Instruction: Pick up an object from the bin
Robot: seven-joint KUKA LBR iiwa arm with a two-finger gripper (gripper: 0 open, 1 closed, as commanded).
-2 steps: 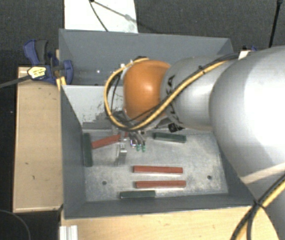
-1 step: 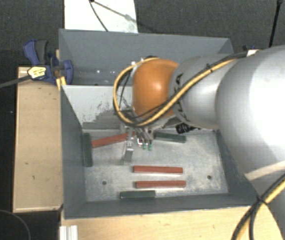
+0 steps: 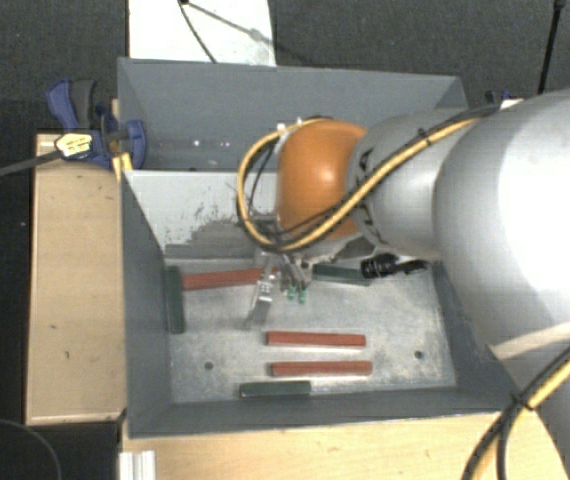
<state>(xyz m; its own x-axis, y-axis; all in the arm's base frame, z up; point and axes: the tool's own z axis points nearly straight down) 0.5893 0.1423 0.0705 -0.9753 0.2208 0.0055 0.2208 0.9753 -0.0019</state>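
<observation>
Against the left wall of the grey bin, a left green bar is lying with its length running from near to far. Just to its right, a far red-brown bar is stretching across the floor from left to right, its right end reaching the gripper. The gripper is hanging low over the middle of the bin, right at that end of the bar. How wide it is standing cannot be told, and nothing is showing in its grasp. Nearer the viewer, a near green bar is lying along the front wall. Beyond it, a middle red-brown bar and a lower red-brown bar are lying parallel, close together. Right of the gripper, a right green bar is partly hiding under the wrist. The orange cover and the silver arm are reaching in from the right.
</observation>
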